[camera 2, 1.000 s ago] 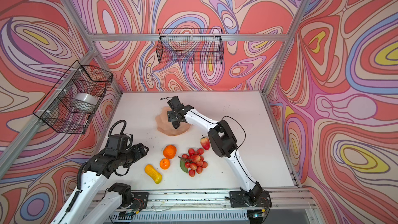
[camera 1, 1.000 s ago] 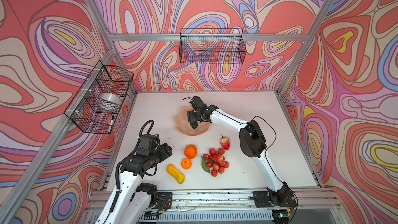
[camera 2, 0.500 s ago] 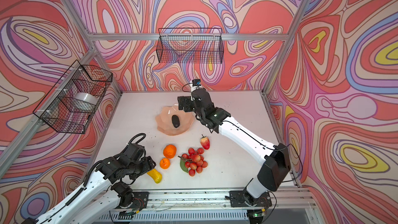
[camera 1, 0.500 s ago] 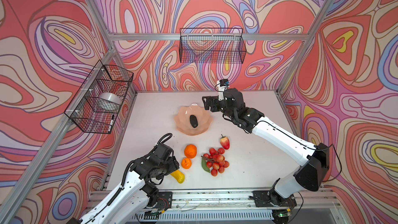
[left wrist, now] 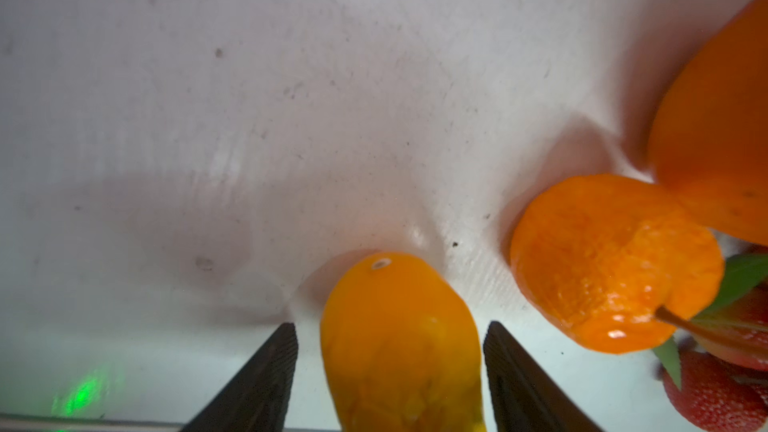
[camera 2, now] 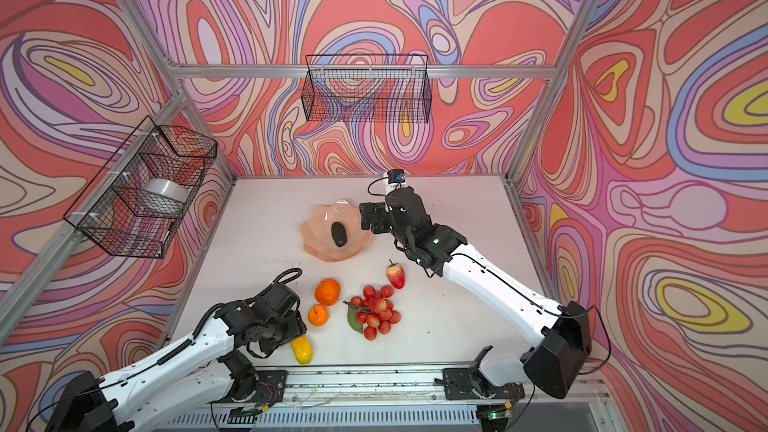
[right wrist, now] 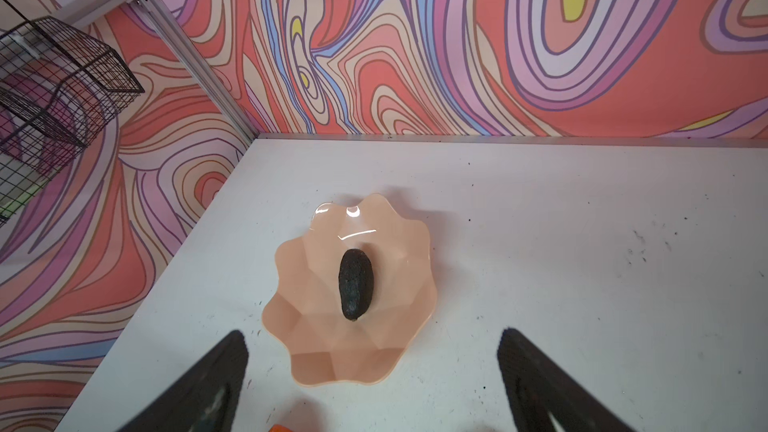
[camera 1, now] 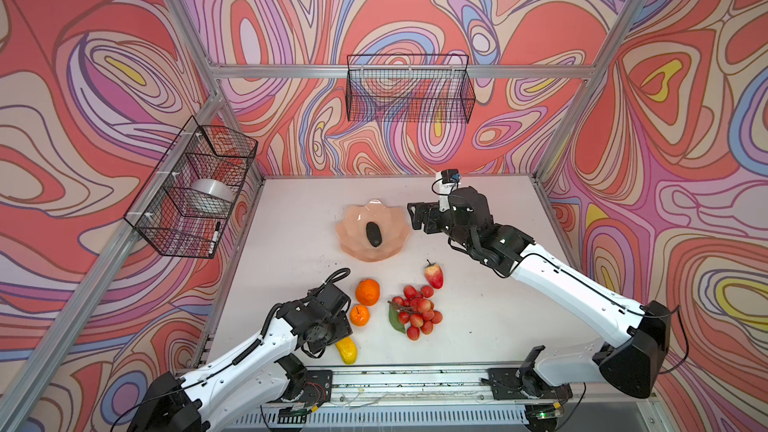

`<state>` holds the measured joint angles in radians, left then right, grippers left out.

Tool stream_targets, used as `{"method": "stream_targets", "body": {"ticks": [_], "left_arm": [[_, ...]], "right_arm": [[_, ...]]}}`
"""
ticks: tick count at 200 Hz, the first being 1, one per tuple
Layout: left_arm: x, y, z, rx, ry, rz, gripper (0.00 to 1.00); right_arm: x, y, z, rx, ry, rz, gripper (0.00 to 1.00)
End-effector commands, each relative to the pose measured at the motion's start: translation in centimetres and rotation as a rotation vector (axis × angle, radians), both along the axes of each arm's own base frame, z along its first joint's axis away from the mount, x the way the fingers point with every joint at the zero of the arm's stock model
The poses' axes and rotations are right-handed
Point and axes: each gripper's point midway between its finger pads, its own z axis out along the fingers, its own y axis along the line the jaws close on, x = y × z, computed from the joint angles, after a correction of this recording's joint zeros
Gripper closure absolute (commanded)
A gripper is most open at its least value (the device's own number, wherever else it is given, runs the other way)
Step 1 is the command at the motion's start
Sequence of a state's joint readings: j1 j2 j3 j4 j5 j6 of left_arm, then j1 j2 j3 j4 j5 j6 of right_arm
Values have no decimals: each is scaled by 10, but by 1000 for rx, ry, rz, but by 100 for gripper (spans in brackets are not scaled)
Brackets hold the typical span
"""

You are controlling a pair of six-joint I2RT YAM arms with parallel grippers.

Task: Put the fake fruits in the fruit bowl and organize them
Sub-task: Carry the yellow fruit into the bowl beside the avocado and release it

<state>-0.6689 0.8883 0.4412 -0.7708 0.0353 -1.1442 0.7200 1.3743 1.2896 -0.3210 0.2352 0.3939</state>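
Elongated yellow-orange fruit [left wrist: 395,292] is lying on the tabletop [left wrist: 291,97]; the lowered left gripper [left wrist: 390,326] is straddling it, jaws apart. Right gripper [camera 1: 414,217], spread wide, is hovering beside the fruit bowl [camera 1: 353,243] cradling the avocado [camera 1: 373,233].

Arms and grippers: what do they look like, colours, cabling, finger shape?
The left arm and right arm share white link shells and black joint housings. A corrugated black hose loops at the left wrist; thin black cables run along the right arm. Each gripper's fingers are black, tapered wedges with finely textured faces.
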Motion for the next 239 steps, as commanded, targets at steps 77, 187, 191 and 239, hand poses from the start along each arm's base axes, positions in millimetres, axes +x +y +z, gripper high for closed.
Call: {"method": "stream_targets", "body": {"ticks": [77, 187, 191, 239], "left_arm": [[31, 14, 71, 71, -227, -21, 69], [254, -35, 166, 192, -432, -348, 68], [260, -33, 161, 201, -419, -340, 68], [312, -35, 117, 144, -365, -305, 69]], "right_arm": [[-1, -5, -4, 2, 2, -19, 2], [-38, -45, -50, 17, 134, -103, 2], [-40, -49, -52, 12, 143, -114, 2], [-69, -82, -76, 36, 200, -193, 2]]}}
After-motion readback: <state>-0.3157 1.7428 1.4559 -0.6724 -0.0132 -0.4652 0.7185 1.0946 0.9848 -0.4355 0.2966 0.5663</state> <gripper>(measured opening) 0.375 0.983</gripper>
